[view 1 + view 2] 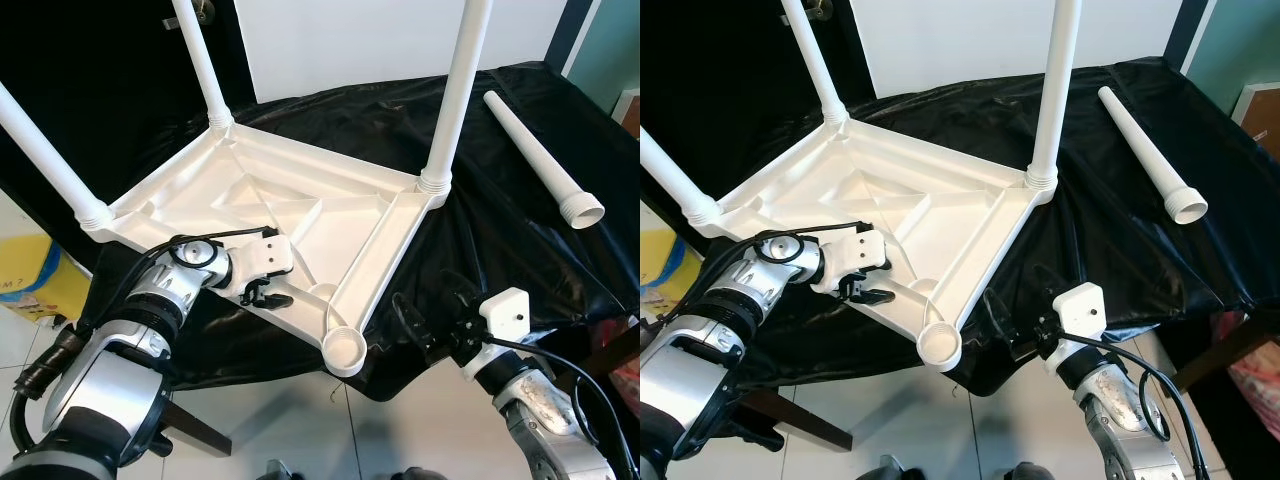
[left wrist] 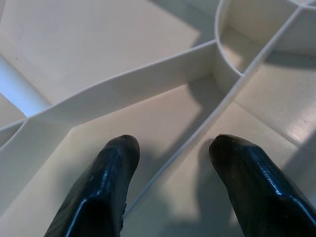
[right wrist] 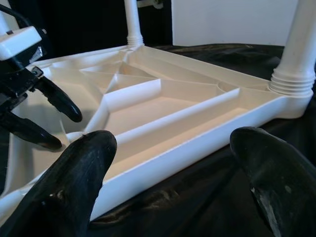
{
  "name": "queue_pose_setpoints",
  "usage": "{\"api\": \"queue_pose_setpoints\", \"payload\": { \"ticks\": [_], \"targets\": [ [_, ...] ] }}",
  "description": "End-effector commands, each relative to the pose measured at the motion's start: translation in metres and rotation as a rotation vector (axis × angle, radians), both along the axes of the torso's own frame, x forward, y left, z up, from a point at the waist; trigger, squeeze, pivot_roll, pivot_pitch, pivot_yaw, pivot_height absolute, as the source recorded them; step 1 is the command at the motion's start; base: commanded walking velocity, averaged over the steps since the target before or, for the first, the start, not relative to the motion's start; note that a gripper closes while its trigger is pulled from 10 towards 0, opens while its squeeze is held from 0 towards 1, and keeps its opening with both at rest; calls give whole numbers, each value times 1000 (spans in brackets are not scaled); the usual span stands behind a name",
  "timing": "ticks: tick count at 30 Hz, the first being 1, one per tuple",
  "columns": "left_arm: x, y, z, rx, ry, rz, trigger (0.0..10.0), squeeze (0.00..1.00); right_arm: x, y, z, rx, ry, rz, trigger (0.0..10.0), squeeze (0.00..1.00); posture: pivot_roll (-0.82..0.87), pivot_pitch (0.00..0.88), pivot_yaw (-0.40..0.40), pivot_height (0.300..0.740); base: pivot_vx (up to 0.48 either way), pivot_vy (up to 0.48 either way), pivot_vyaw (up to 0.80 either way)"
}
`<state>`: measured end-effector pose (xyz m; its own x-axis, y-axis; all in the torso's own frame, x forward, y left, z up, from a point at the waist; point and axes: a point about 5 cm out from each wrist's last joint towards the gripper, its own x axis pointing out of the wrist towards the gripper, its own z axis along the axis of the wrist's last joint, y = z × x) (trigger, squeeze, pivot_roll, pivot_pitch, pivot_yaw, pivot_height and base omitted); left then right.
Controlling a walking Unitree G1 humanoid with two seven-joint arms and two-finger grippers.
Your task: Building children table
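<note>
A white plastic table top (image 1: 300,215) lies upside down on a black cloth (image 1: 500,230). Three white legs stand screwed into its corners: one on the left (image 1: 45,150), one at the back (image 1: 200,60), one on the right (image 1: 455,90). The near corner socket (image 1: 342,350) is open and round. A loose white leg (image 1: 540,150) lies on the cloth at the far right. My left gripper (image 1: 268,293) is open over the ribbed underside, its fingertips (image 2: 121,148) on either side of a thin rib. My right gripper (image 1: 435,310) is open low over the cloth, beside the table's right rim (image 3: 163,163).
The cloth-covered surface ends just in front of me, with tiled floor (image 1: 300,420) below. A yellow box (image 1: 25,275) sits on the floor at left. A white board (image 1: 350,40) leans at the back. A dark wooden support (image 1: 195,425) stands under the near edge.
</note>
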<state>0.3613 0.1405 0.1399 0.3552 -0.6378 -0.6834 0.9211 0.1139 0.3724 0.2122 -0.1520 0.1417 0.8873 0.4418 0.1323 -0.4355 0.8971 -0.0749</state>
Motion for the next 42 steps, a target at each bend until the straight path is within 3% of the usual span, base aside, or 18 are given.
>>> {"api": "queue_pose_setpoints", "payload": {
  "ticks": [1, 5, 11, 13, 29, 31, 33, 34, 35, 40, 41, 42],
  "targets": [
    [-1, 2, -2, 3, 63, -4, 10000, 0, -3, 2, -1, 2, 15, 6, 10000, 0, -214, 124, 104, 740, 0, 0, 0],
    [4, -2, 2, -31, 136, 43, 10000, 0, -12, 3, -2, 2, 35, -2, 10000, 0, -221, 156, 116, 740, 0, 0, 0],
    [6, -3, 4, -34, 156, 57, 10000, 0, -14, 3, -2, 1, 43, -5, 10000, 0, -222, 164, 121, 740, 0, 0, 0],
    [10, -4, 6, -24, 170, 89, 0, 0, -18, 4, -2, 1, 55, -11, 10000, 0, -225, 179, 133, 740, 0, 0, 0],
    [15, -5, 10, -69, 151, 169, 0, 0, -20, 7, -3, 6, 67, -26, 10000, 0, -221, 169, 144, 740, 0, 0, 0],
    [14, -9, 11, -89, 141, 154, 0, 0, -20, 7, -3, 7, 66, -28, 10000, 0, -219, 167, 145, 740, 0, 0, 0],
    [9, -30, 9, -156, 139, 99, 0, 0, -18, 8, -3, 9, 62, -37, 10000, 0, -218, 161, 148, 740, 0, 0, 0],
    [9, -30, 9, -156, 139, 99, 0, 0, -18, 8, -3, 9, 62, -37, 10000, 0, -218, 161, 148, 740, 0, 0, 0],
    [6, -40, 8, -191, 141, 80, 0, 0, -17, 8, -2, 14, 58, -44, 10000, 0, -220, 155, 151, 740, 0, 0, 0],
    [3, -52, 8, -230, 122, 71, 0, 0, -15, 9, -1, 22, 50, -62, 10000, 0, -216, 147, 153, 740, 0, 0, 0],
    [4, -57, 9, -234, 88, 79, 9059, 0, -12, 9, -1, 25, 43, -72, 10000, 0, -214, 143, 152, 740, 0, 0, 0],
    [4, -57, 9, -234, 88, 79, 9059, 0, -12, 9, -1, 25, 43, -72, 10000, 0, -214, 143, 152, 740, 0, 0, 0]
  ]
}}
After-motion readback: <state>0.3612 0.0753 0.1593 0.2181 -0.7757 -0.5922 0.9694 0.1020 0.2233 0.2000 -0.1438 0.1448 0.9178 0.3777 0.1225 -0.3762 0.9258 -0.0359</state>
